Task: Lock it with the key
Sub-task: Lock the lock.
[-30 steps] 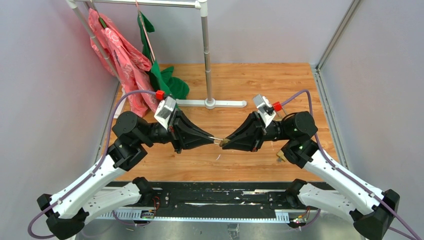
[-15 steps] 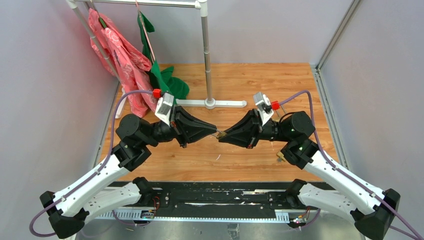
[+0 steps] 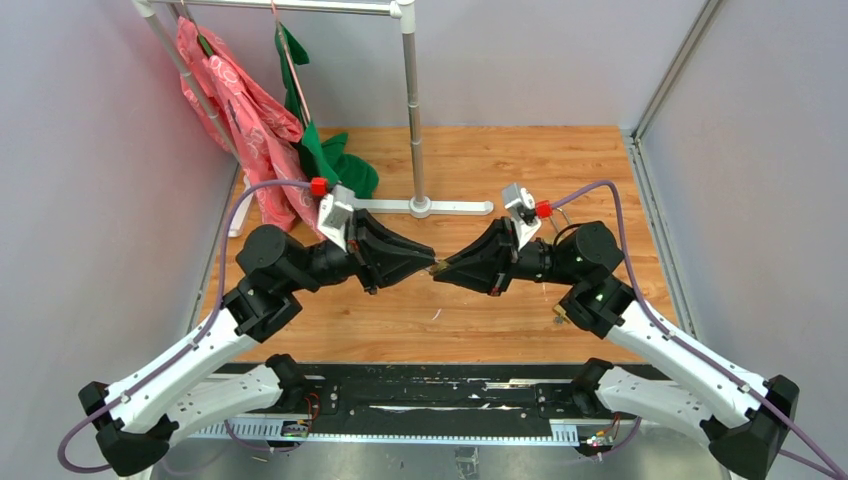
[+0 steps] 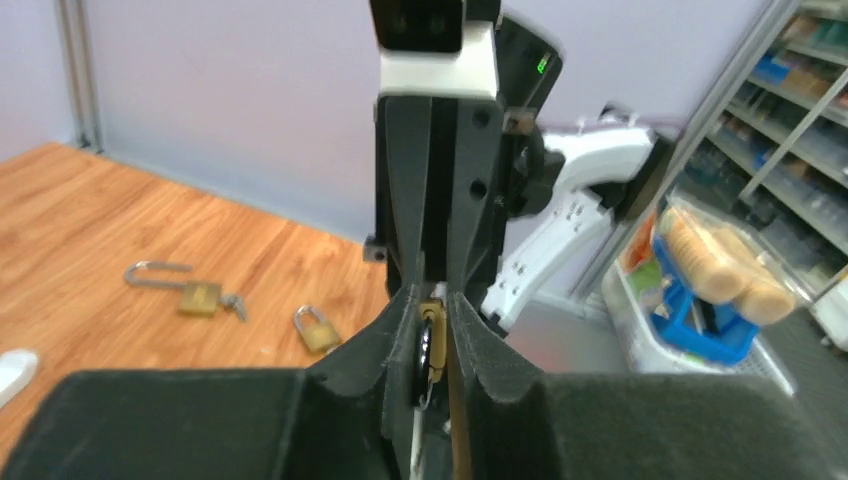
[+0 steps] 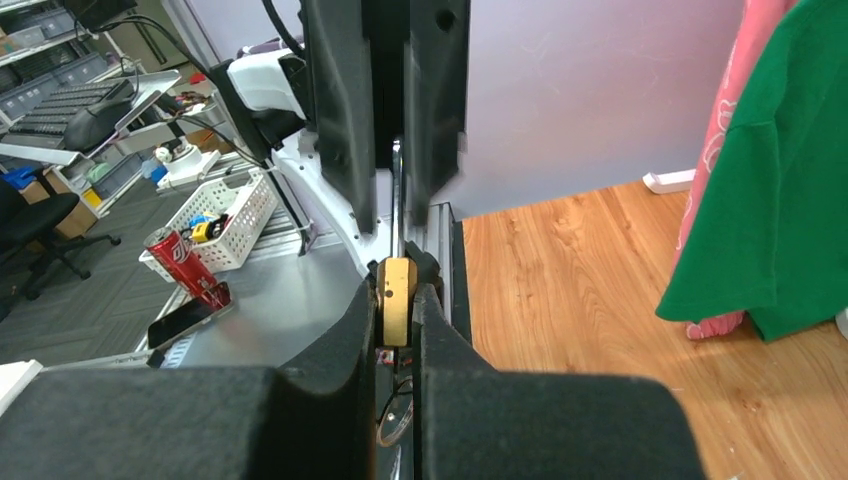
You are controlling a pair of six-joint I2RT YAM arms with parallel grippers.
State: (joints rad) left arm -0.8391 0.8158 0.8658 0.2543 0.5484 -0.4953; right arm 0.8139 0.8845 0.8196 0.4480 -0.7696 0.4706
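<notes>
Meeting tip to tip, the left gripper (image 3: 430,263) and the right gripper (image 3: 443,271) hang above the wooden table (image 3: 500,160), on the near side of the rack pole (image 3: 412,120) and almost straight in front of its foot.

1. Left gripper: fingers opening around the padlock's shackle. The left wrist view shows the shackle and brass body between the two pads.
2. Right gripper: fingers clamped on the brass padlock (image 5: 396,300), one pad on each flat side. The body stands upright in the right wrist view, its end face turned toward the left gripper.
3. Padlock: its thin metal shackle runs from the left gripper straight to the padlock's end face. Whether the shackle is seated inside the lock cannot be told.
4. The padlock is held clear of the table, in front of the rack pole.

A pink garment (image 3: 235,110) and a green garment (image 3: 320,150) hang left of the rack pole. Two spare padlocks (image 4: 190,295) lie on the table; their place relative to the rack pole cannot be told.
</notes>
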